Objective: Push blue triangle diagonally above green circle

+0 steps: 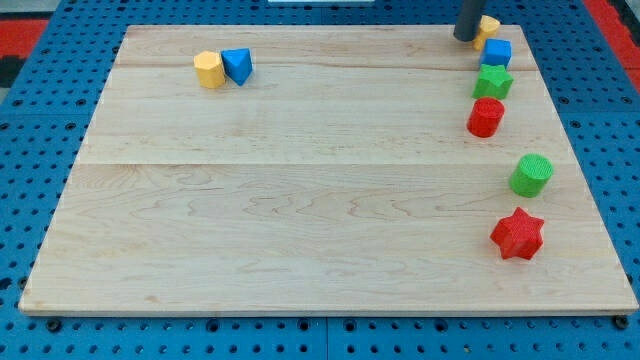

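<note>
From where I stand, hardly anything of this job looks done. The small blue plastic triangle block (238, 65) sits far up in the view's top left of the pale wooden table (300, 220), touching or all but touching a yellow plastic block of roughly hexagonal shape (209, 70) on its left. The ribbed green plastic circle block (532, 175) it is meant to end up diagonally above lies well apart from it, over by the view's right edge, with a red plastic star block (518, 234) just below it. Above the green circle runs a loose column: a red plastic cylinder block (486, 117), a green plastic star block (492, 82), a blue plastic cube block (496, 52) and, at the very top, a second yellow plastic block (488, 25) whose shape I cannot make out. There is no claw on this arm at all, only a straight dark rod, so nothing is held; my tip (466, 38) rests at the view's top right, just beside that second yellow block and the blue cube, and well apart from the blue triangle. So I judge the whole push remains: the tip has to cross to the far side of the triangle and drive it rightward and down the view, without dragging its yellow neighbour along.
</note>
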